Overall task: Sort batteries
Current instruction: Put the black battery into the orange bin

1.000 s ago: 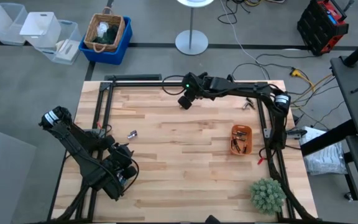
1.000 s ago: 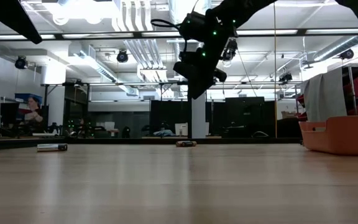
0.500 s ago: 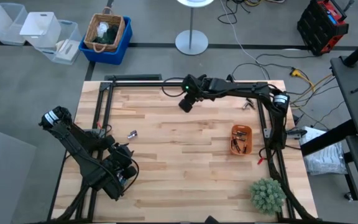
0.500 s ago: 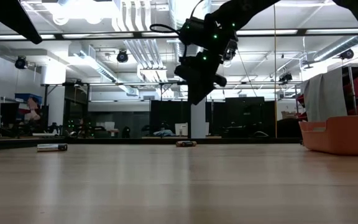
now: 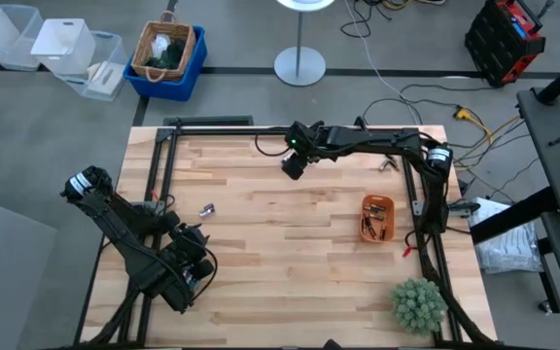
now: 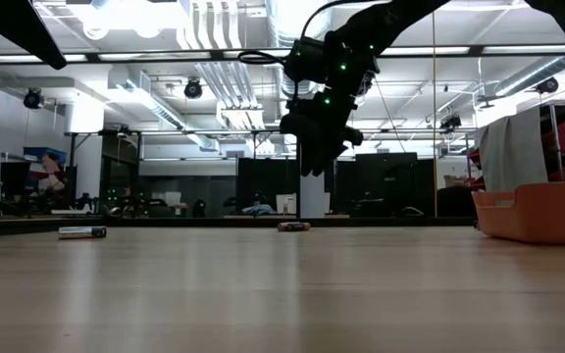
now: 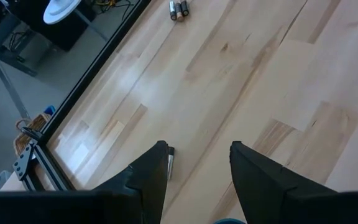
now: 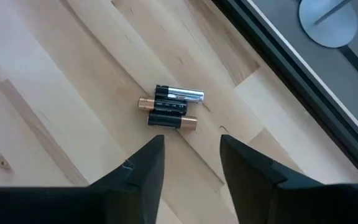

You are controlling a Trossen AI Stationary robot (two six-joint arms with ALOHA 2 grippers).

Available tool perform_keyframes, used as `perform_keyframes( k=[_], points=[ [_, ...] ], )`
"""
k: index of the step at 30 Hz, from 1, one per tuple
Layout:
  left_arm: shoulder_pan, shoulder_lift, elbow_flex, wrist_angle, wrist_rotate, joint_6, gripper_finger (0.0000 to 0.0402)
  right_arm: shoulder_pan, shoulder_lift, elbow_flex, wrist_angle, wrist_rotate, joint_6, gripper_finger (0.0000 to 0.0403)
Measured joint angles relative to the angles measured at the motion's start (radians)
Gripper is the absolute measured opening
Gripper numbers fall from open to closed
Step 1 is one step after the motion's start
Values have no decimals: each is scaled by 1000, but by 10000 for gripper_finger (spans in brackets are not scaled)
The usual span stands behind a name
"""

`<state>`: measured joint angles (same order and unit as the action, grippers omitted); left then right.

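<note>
Worktop (image 5: pixel 290 243) of pale planks — orange tray (image 5: pixel 376 217) right, plant (image 5: pixel 418 303) at corner | right gripper (image 5: pixel 293 165) above batteries (image 8: pixel 169 106), jaws parted | left gripper (image 5: pixel 189 267) parked, jaws apart

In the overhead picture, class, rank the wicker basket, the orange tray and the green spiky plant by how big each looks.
1. Wicker basket, largest.
2. Green spiky plant.
3. Orange tray, smallest, though close to the plant.

Black-and-copper batteries (image 8: pixel 168 110), one seemingly silver; orange tray (image 5: pixel 376 217); pale wood table (image 5: pixel 290 262).

arms: dark, jointed | right arm (image 5: pixel 358 138): green status lights, black cable | pincer fingers (image 8: pixel 143 171): matte black
</note>
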<state>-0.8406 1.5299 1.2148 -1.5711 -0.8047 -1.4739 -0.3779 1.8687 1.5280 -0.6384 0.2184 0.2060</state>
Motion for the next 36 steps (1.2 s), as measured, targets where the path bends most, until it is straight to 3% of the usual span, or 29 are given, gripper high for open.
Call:
perform_keyframes(
  k=[10,18,25,36],
  points=[
    [0,0,0,0,0,0,152,0,0,-5,1,-53,53,259],
    [0,0,0,0,0,0,152,0,0,-65,55,-62,109,314],
    [0,0,0,0,0,7,153,0,0,-109,123,-63,87,337],
    [0,0,0,0,-1,15,152,9,0,-192,266,-96,-96,336]
  ],
)
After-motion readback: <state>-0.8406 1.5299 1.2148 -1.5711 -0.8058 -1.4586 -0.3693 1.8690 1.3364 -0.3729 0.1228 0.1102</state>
